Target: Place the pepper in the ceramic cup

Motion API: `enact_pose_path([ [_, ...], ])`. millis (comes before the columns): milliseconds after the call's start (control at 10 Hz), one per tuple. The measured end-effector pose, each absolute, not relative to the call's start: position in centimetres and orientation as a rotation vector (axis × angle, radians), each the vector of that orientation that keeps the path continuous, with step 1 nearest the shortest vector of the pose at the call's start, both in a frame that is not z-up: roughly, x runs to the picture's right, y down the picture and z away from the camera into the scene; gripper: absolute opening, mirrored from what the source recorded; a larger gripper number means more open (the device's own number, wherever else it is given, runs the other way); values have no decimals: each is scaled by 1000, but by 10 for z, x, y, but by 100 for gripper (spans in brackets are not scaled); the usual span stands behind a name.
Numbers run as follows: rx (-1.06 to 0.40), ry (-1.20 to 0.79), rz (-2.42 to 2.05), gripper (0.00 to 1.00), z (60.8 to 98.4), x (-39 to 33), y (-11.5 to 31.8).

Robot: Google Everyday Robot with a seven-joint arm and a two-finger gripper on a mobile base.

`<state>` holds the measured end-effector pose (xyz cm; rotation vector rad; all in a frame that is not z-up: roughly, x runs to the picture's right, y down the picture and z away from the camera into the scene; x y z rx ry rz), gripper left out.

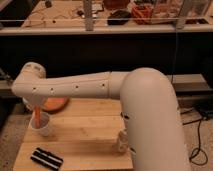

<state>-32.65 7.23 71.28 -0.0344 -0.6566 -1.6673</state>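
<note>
Hanging from beneath the bent wrist of a large white robot arm (100,87), the gripper (36,105) sits at the left side of the scene, mostly hidden behind the arm's rounded end joint. The gripper is positioned directly above a small plain white ceramic cup (42,125).

A slim, elongated orange-red pepper (38,116) points straight down from the gripper, upright, with its lower end dipping inside the rim of the cup. The pepper's upper end disappears behind the arm, where the gripper is.

The cup stands upright on a light wooden slatted table (85,135), near its left edge. Just behind the cup, partly covered by the arm, lies a wide flat orange dish (55,104). In front of the cup, near the table's front left corner, lies a flat black rectangular object (46,158) set at an angle. Toward the right side of the table, close against the robot's broad white body, stands a small clear bottle (121,141).

Behind the table runs a dark counter front with a cluttered workbench (60,15) above it.
</note>
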Motion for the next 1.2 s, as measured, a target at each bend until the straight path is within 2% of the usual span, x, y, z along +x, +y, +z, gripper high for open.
enact_pose_path([
  [500, 75, -727, -1787, 4, 710, -334, 62],
  [700, 91, -741, -1801, 25, 712, -337, 59],
  [800, 98, -742, -1802, 31, 712, -338, 59],
  [1000, 159, -737, -1808, 55, 712, -338, 57],
  [1200, 196, -731, -1823, 72, 712, -339, 56],
])
